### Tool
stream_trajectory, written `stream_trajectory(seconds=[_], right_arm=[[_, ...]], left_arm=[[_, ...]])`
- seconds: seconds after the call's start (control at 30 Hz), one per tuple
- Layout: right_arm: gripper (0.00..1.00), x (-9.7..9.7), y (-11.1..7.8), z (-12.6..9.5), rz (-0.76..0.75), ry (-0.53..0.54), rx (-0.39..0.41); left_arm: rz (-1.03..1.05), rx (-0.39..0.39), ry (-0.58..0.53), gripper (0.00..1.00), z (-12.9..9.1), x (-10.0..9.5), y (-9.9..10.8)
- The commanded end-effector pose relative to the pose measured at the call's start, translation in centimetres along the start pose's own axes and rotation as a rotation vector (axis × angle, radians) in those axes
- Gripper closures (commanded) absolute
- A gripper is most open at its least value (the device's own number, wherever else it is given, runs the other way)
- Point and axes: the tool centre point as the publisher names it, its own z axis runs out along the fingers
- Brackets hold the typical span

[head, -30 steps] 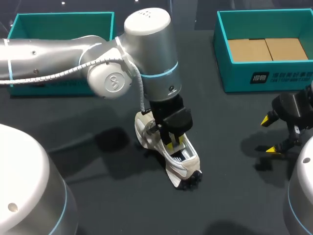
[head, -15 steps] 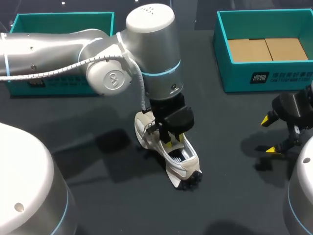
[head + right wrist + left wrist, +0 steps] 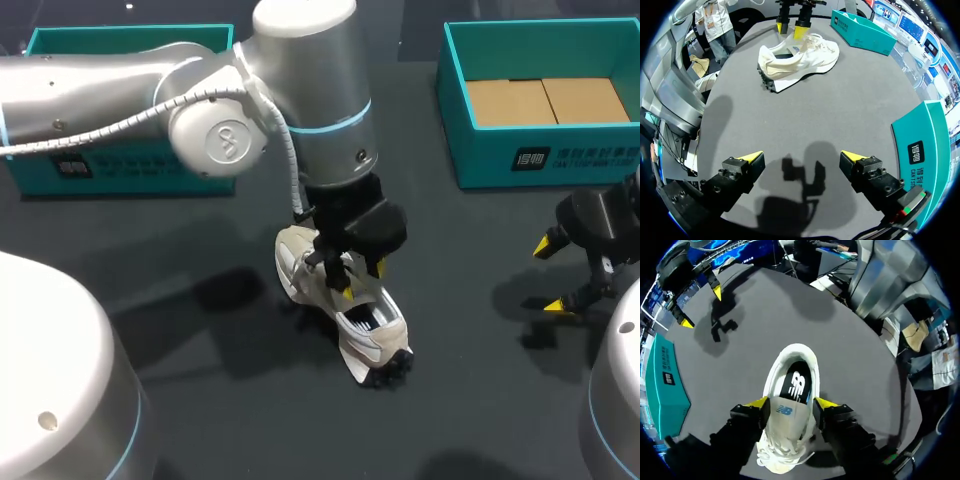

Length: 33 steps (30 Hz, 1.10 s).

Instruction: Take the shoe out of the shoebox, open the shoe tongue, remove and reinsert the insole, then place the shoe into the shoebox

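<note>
A teal box (image 3: pixel 130 45) sits at the bench's (image 3: pixel 480 400) far left corner. Mid-bench, the white sneaker (image 3: pixel 375 335) stands on its sole, with the left gripper (image 3: pixel 352 283) open above its tongue (image 3: pixel 788 411). The open shoebox (image 3: pixel 545 150) occupies the far right corner. Near the right edge, the right gripper (image 3: pixel 556 275) hangs spread wide, holding nothing.

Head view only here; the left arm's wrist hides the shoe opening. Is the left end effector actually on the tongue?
Observer: No. The left wrist view shows the left end effector open above the tongue, with one yellow tip out to each side.
Operator: Insole in or out?
Observer: In. The dark insole lies inside the shoe, just ahead of the tips.
</note>
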Motion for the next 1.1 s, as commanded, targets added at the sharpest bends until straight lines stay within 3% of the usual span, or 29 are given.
stream_trajectory(seconds=[0.03,0.37,0.53,0.6,0.93,1.1], right_arm=[[0.0,0.2,0.0,0.0,0.0,-0.003,0.002],[0.0,0.2,0.0,0.0,0.0,-0.003,0.002],[0.0,0.2,0.0,0.0,0.0,-0.003,0.002],[0.0,0.2,0.0,0.0,0.0,-0.003,0.002],[0.0,0.2,0.0,0.0,0.0,-0.003,0.002],[0.0,0.2,0.0,0.0,0.0,-0.003,0.002]], left_arm=[[-0.173,-0.039,-0.016,0.0,-1.8,1.1,-0.5],[-0.173,-0.039,-0.016,0.0,-1.8,1.1,-0.5],[-0.582,-0.023,0.09,0.0,-1.2,1.2,-2.4],[-0.814,-0.106,0.019,0.0,-1.2,1.6,-3.5],[-0.814,-0.106,0.019,0.0,-1.2,1.6,-3.5],[-1.069,-0.101,0.043,0.0,0.2,1.3,-5.2]])
